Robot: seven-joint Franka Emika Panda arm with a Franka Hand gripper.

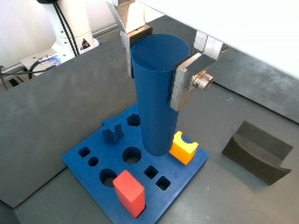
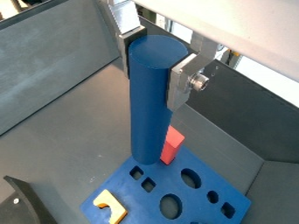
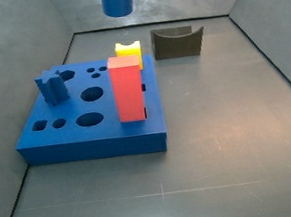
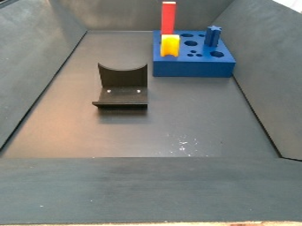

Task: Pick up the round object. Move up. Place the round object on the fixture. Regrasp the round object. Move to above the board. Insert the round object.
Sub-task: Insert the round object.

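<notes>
While the board lies on the floor with a red block, a yellow block and a short blue peg standing in its holes, the fixture sits apart behind it, its notch holding nothing. The gripper hangs high over the board, jaws closed onto the upper end of the rod. The rod hangs upright, its lower end clear of the board in both wrist views.

Gripper high above board (red block tallest).
</notes>
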